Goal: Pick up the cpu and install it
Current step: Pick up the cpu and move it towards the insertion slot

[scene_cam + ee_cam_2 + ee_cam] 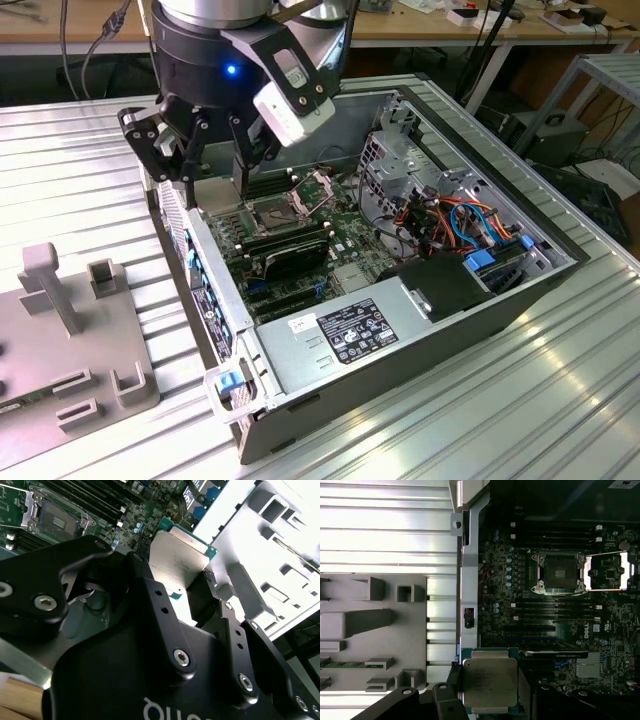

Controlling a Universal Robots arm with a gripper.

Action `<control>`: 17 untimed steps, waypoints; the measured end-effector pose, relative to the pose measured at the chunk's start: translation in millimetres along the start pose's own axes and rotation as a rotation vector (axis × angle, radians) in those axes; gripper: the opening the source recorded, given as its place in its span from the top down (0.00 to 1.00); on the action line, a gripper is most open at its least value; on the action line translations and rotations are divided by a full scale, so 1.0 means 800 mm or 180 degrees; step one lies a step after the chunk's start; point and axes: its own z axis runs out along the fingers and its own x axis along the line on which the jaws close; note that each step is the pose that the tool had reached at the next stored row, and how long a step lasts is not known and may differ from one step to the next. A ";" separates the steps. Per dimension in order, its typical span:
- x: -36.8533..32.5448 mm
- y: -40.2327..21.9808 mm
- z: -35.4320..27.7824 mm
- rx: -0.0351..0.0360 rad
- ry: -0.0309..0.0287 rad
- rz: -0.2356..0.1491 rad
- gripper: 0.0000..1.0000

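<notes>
My gripper (213, 180) hangs over the left wall of the open computer case (560, 270) and is shut on the cpu. The cpu (490, 682) is a small square chip with a dull silver top and a green edge, held flat between the two black fingers (451, 682). In the second wrist view the cpu (177, 562) sticks out past the gripper (175, 585). The dark square socket (560, 572) on the motherboard (505, 565) lies open, its metal plate (607, 572) hinged back. Socket (275, 212) and gripper are apart, the socket further inside the case.
A grey fixture plate (70, 330) with raised blocks lies on the ribbed table at the exterior view's left. Inside the case are long black memory slots (555, 610), a power supply (340, 335), a black fan shroud (445, 280) and coloured cables (460, 215).
</notes>
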 end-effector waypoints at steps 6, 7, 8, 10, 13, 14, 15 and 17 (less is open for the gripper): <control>-0.0082 -0.0001 0.0002 0.0000 0.0000 0.0000 0.45; -0.0098 -0.0001 0.0002 0.0000 0.0000 0.0000 0.45; -0.0111 -0.0002 0.0003 0.0000 0.0000 0.0000 0.45; -0.0134 -0.0002 0.0004 0.0000 0.0000 0.0000 0.45; -0.0163 -0.0002 0.0005 0.0000 0.0000 0.0000 0.45; -0.0172 -0.0003 0.0005 0.0000 0.0000 0.0000 0.45; -0.0181 -0.0003 0.0005 0.0000 0.0000 0.0000 0.45; -0.0197 -0.0003 0.0005 0.0000 0.0000 0.0000 0.45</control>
